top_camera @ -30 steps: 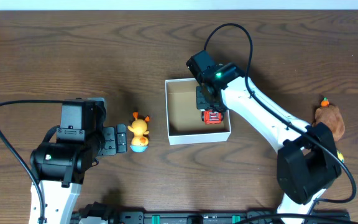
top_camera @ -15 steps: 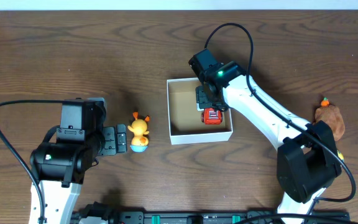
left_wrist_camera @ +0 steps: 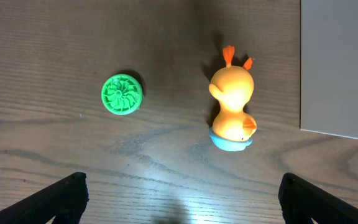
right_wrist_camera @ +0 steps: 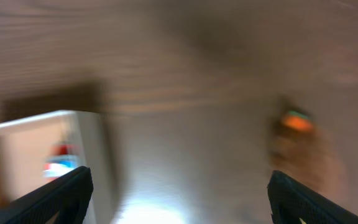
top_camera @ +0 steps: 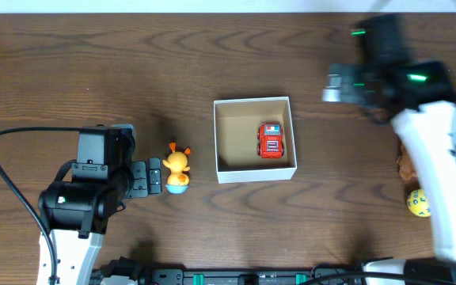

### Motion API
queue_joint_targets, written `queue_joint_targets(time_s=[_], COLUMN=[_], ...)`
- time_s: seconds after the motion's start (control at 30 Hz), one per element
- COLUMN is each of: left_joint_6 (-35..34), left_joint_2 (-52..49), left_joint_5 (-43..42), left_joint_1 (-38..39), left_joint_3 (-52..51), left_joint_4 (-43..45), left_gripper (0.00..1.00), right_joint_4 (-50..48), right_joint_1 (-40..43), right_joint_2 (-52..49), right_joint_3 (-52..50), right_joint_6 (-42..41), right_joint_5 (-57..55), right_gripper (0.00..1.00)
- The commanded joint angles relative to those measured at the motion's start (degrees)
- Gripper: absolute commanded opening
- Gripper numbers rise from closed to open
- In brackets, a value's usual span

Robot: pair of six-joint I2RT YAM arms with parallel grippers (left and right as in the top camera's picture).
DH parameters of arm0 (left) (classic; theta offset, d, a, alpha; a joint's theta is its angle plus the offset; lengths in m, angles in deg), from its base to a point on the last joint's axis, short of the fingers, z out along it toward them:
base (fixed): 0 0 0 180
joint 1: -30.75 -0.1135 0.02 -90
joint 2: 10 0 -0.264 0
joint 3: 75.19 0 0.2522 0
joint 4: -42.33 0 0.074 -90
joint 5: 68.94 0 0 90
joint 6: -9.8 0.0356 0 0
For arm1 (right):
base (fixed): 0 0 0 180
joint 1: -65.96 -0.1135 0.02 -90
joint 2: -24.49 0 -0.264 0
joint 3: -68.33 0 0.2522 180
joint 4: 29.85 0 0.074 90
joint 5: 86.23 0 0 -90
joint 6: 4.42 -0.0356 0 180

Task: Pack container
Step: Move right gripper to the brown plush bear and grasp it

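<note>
The container [top_camera: 232, 139], a white box with a tan inside, stands mid-table with a red toy car [top_camera: 271, 141] lying in its right half. A yellow duck toy [top_camera: 177, 168] stands left of it. Just left of the duck is my left gripper [top_camera: 155, 176], open; in the left wrist view the duck [left_wrist_camera: 232, 106] sits ahead of that gripper [left_wrist_camera: 182, 199], with the container's wall [left_wrist_camera: 334, 68] at the right. My right gripper [top_camera: 337, 85], blurred by motion, is right of and behind the container. The blurred right wrist view shows this gripper [right_wrist_camera: 179, 199] open and empty, the container [right_wrist_camera: 92, 155] at the left.
A green disc [left_wrist_camera: 122, 94] lies on the wood left of the duck. A brown plush toy [top_camera: 406, 166] is partly hidden by the right arm, and a yellow ball [top_camera: 418, 203] lies near the right edge. The plush [right_wrist_camera: 300, 143] is a blur in the right wrist view.
My right gripper opened, left the red car lying in the container, and swung up and away to the right. The left arm has not moved.
</note>
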Motion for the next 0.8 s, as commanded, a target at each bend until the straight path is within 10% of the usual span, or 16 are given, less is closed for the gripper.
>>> queue_joint_targets(time_s=[0.0,0.33,0.77], left_joint_6=[-0.5,-0.5,-0.5], left_joint_2=[-0.2,-0.2,-0.2], left_joint_5=[0.1,0.1,0.1], left_joint_1=[-0.3,-0.3,-0.3], left_joint_3=[0.9,0.9,0.9], left_joint_4=[0.0,0.0,0.0], left_gripper=[0.98,0.98,0.98], right_joint_4=[3.2,-1.7,-14.4], right_joint_1=[9.3,28.5,33.9], right_joint_2=[-1.7,-6.0,-13.0], right_joint_3=[-1.1,-13.8,-25.1], right_joint_6=[9.9,15.6,15.4], right_joint_5=[-0.6,-0.7,6.8], right_gripper=[0.93,0.99,0.99])
